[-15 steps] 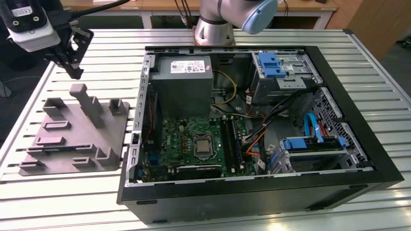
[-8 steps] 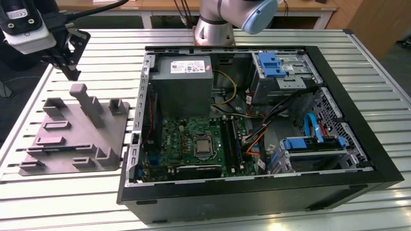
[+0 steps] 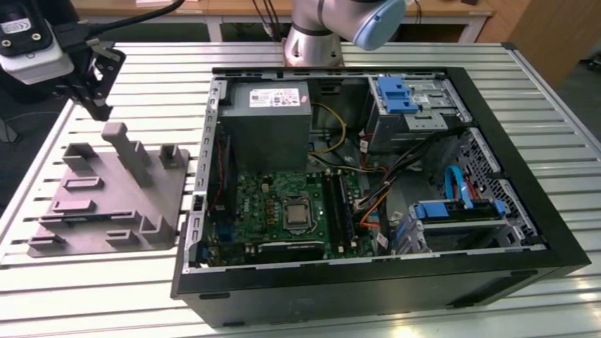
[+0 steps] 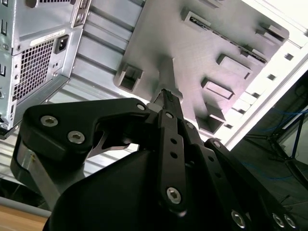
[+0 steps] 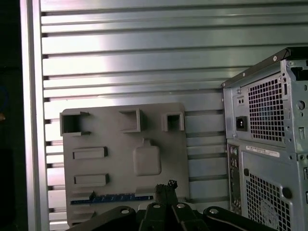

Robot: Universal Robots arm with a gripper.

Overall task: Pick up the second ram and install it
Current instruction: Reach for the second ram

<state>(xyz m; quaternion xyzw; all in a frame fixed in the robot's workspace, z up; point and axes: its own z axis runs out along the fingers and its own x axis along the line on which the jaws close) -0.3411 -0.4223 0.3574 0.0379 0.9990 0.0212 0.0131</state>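
The second ram [image 5: 113, 198] lies as a thin dark strip in a long slot of the grey holder block [image 5: 159, 120], and it shows in the second wrist view [image 4: 204, 24] too. My gripper [image 3: 100, 111] hangs above the far end of that block [image 3: 103, 201], at the exterior view's left. Its fingertips are pressed together with nothing between them in both wrist views [image 4: 166, 95] [image 5: 167, 184]. The gripper is well above the ram and not touching it. An alike dark stick [image 3: 336, 205] stands in a motherboard slot inside the open computer case [image 3: 526, 211].
The open case stands on a slatted metal table [image 3: 141, 60], to the right of the block in the exterior view. A tall post [image 3: 127, 151] and several raised pockets stick up from the block. The arm's base [image 3: 314, 42] stands behind the case.
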